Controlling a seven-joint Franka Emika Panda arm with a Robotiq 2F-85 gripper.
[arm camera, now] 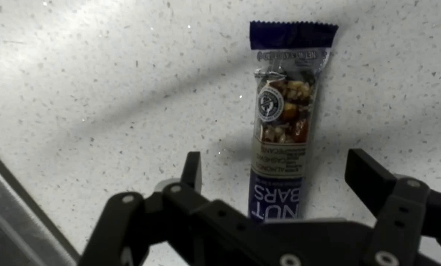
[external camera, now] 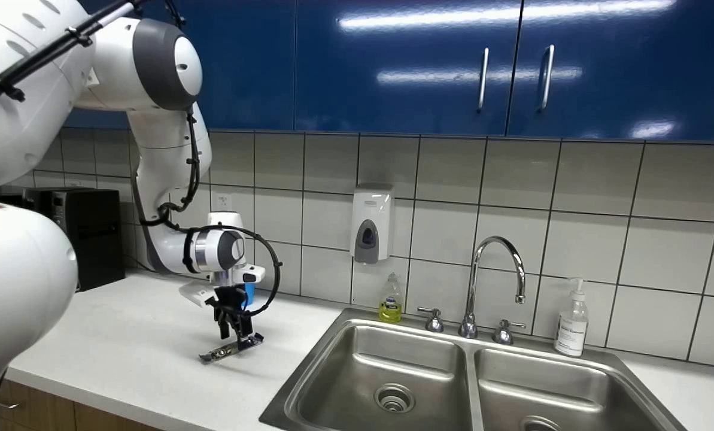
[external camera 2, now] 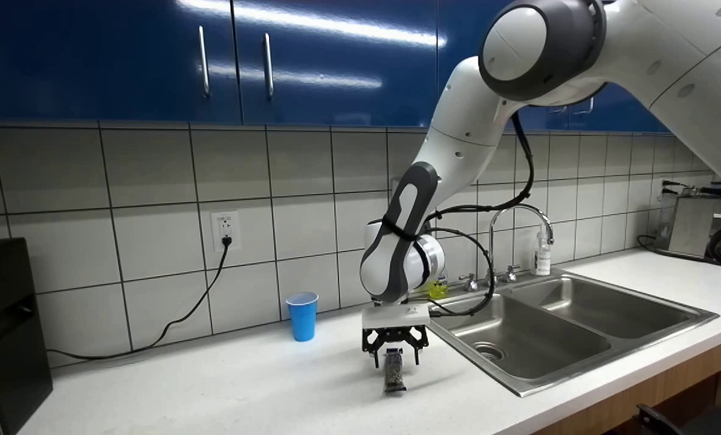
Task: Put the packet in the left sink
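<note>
On the white countertop [external camera 2: 215,386], the packet [arm camera: 282,125] lies beneath the spread end effector [external camera 2: 396,363].

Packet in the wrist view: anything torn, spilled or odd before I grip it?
Nothing stands out: the packet lies on the counter under the open gripper, with no tear visible on it and no visible spill beside it. The gripper hides its lower end, so I cannot judge that.

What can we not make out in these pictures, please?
Packet, lower end: hidden behind the gripper in the wrist view.
Left sink, front: cut off by the bottom edge in an exterior view.
Blue cup: partly hidden behind the gripper in an exterior view.
Pump bottle, fine print: too small in both exterior views.
</note>
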